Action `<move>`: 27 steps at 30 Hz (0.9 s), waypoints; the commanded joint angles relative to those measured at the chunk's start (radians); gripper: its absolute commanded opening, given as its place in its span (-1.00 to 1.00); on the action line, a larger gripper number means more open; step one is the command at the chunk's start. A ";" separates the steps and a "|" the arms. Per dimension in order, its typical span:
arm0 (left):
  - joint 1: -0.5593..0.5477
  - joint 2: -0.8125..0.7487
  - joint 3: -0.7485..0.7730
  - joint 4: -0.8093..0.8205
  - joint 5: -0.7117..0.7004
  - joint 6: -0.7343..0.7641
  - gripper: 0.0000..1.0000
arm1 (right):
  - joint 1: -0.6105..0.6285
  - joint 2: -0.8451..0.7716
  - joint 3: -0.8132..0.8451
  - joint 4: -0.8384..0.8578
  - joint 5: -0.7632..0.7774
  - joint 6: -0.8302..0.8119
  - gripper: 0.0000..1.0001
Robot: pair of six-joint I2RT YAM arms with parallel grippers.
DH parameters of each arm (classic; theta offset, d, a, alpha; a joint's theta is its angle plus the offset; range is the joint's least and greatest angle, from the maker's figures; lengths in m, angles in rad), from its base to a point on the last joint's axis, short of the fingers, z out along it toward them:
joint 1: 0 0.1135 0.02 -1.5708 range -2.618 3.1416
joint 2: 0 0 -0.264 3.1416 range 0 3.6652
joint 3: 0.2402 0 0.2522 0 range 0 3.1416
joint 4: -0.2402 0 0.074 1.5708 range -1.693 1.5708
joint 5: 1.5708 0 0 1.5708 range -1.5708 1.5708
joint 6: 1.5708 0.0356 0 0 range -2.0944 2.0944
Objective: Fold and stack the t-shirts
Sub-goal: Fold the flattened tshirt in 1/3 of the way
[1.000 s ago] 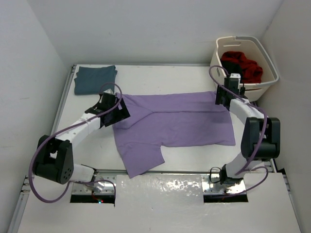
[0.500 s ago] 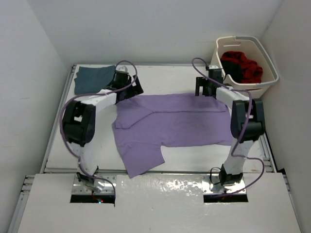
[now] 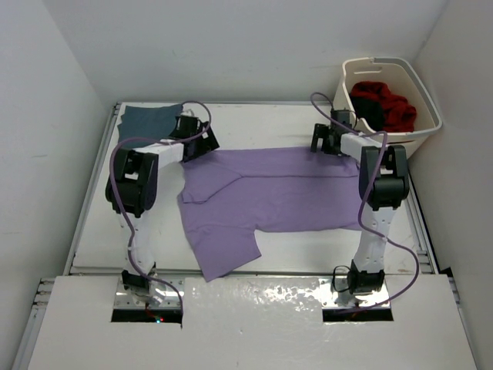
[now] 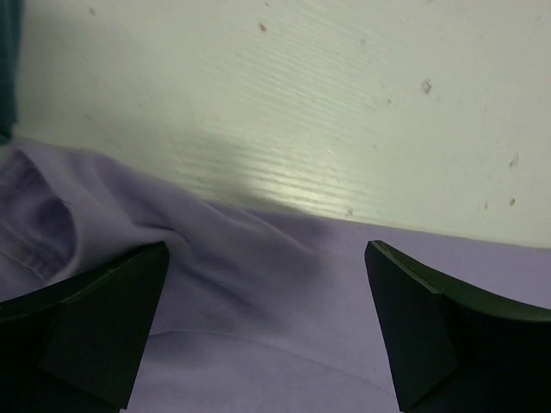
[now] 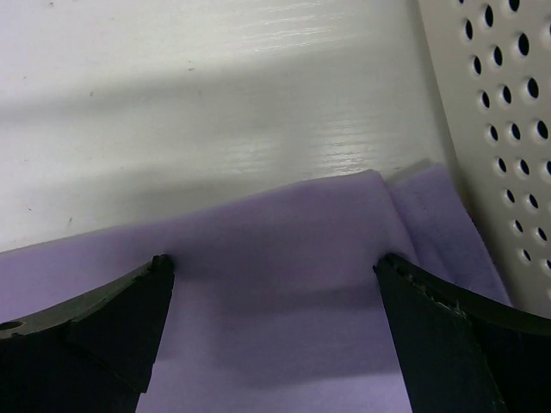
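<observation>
Across table's middle — lavender t-shirt, spread flat, one sleeve trailing toward the bases. Left gripper and right gripper: jaws fully apart over its two far corners, nothing held. Risk, as judged: closing on one layer only, or on the bunched left corner, would skew the fold. White table, plain pale walls — teal t-shirt folded far left, red t-shirt in basket.

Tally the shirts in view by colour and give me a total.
Lavender shirt: 1
Teal-blue shirt: 1
Red shirt: 1
Black shirt: 1
Total: 4
</observation>
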 commanded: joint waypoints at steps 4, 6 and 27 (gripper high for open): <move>0.050 0.098 0.083 -0.047 -0.019 0.020 0.99 | -0.016 -0.021 -0.043 -0.005 0.009 0.075 0.98; 0.050 0.148 0.150 -0.050 0.007 0.029 0.99 | -0.016 -0.032 -0.069 0.014 0.007 0.082 0.98; -0.090 -0.113 0.352 -0.210 -0.111 0.167 0.99 | 0.083 -0.421 -0.187 -0.051 0.059 -0.106 0.98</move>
